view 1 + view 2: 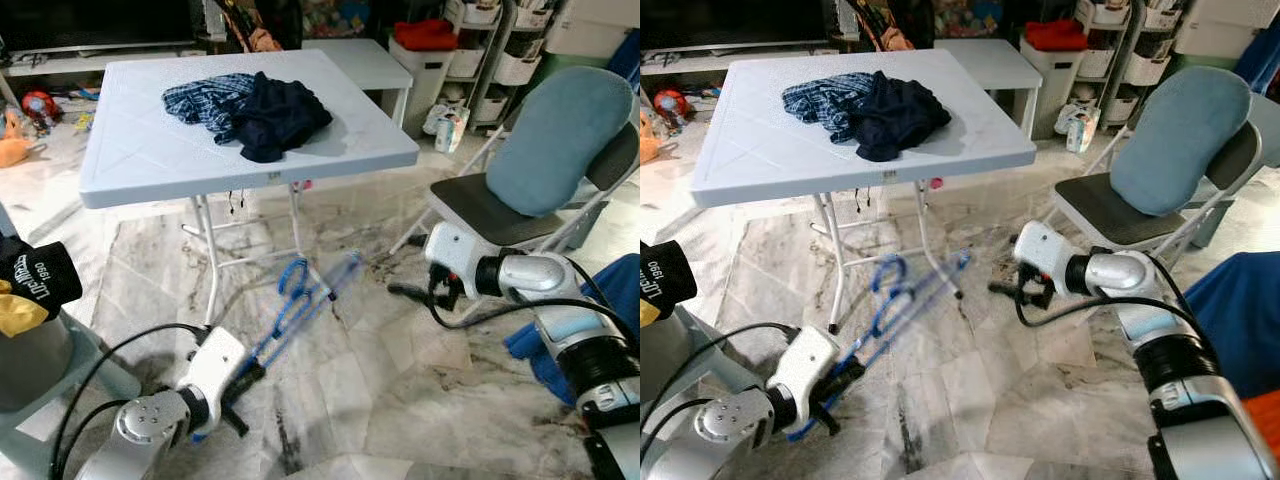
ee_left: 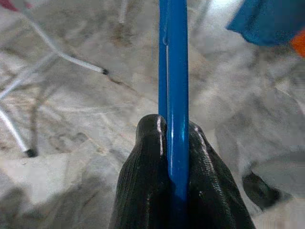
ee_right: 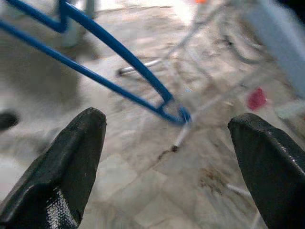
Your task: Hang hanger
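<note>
A blue wire hanger (image 1: 305, 300) is held over the marble floor, blurred by motion, its far corner (image 3: 178, 113) pointing toward the right arm. My left gripper (image 1: 240, 385) is shut on its lower bar, and the left wrist view has both black fingers (image 2: 143, 191) pinching the blue rod (image 2: 176, 95). My right gripper (image 1: 1005, 291) is open well above the floor, a short way right of the hanger's far corner, its two fingertips (image 3: 71, 157) spread wide with the hanger beyond them. Dark and plaid clothes (image 1: 250, 110) lie heaped on the white folding table (image 1: 150, 160).
A folding chair with a blue cushion (image 1: 560, 140) stands at the right. The table's thin legs (image 1: 210, 260) are just behind the hanger. Shelving and a white bin (image 1: 425, 60) line the back. A grey stool with a black-and-yellow item (image 1: 30, 290) sits at the left.
</note>
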{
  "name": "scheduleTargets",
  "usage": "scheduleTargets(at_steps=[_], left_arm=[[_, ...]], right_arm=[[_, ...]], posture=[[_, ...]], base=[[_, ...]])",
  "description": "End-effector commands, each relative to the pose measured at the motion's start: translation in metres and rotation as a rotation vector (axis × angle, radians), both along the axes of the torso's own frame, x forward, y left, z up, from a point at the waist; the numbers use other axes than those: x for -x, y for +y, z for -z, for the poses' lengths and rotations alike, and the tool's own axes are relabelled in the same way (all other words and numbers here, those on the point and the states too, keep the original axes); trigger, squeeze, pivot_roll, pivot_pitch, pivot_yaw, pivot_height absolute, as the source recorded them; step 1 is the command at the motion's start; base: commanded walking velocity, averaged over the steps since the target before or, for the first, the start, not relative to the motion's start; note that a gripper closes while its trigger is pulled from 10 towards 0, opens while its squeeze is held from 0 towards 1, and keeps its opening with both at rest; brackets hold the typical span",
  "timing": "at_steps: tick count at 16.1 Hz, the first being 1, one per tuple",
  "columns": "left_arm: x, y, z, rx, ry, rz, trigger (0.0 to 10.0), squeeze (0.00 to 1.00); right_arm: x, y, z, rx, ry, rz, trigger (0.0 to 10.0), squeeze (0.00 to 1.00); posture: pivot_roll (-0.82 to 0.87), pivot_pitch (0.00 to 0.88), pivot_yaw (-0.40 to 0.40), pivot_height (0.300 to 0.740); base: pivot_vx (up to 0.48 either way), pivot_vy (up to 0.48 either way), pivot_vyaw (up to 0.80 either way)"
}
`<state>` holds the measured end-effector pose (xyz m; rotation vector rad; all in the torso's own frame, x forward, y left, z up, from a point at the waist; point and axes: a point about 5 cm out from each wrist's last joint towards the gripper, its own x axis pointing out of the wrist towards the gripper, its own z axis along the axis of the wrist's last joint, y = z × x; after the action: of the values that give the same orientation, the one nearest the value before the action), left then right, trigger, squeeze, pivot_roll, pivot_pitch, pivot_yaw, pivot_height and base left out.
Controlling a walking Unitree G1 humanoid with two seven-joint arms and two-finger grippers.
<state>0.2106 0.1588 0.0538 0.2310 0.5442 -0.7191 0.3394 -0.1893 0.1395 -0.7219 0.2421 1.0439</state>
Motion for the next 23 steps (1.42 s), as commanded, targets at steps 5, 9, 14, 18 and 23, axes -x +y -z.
scheduleTargets(at_steps=[5,9,14,18,23], left_arm=[[0.003,-0.014,-0.008,-0.018,-0.002,0.306,10.0,0.00],[-0.005,-0.023,-0.013,-0.011,-0.042,0.390,10.0,0.00],[-0.004,-0.027,-0.011,-0.009,-0.042,0.426,10.0,0.00],[-0.004,-0.027,-0.009,-0.015,-0.046,0.430,10.0,0.00],[-0.004,-0.031,-0.009,-0.013,-0.054,0.441,10.0,0.00]], right_arm=[[0.003,0.012,-0.008,0.112,0.057,-0.237,10.0,0.00],[0.010,0.010,-0.006,0.249,0.204,-0.405,10.0,0.00],[0.010,0.010,0.001,0.339,0.218,-0.445,0.0,0.00],[0.012,0.006,0.007,0.419,0.269,-0.467,0.0,0.00],[0.011,0.007,0.015,0.463,0.283,-0.456,0.0,0.00]], posture=[[-0.02,0.000,-0.039,0.740],[-0.03,0.000,-0.025,0.740],[-0.03,0.000,-0.022,0.740],[-0.03,0.000,-0.020,0.740],[-0.04,0.000,-0.020,0.740]], base=[[0.000,0.000,0.00],[0.000,0.000,0.00],[0.000,0.000,0.00],[0.000,0.000,0.00],[0.000,0.000,0.00]])
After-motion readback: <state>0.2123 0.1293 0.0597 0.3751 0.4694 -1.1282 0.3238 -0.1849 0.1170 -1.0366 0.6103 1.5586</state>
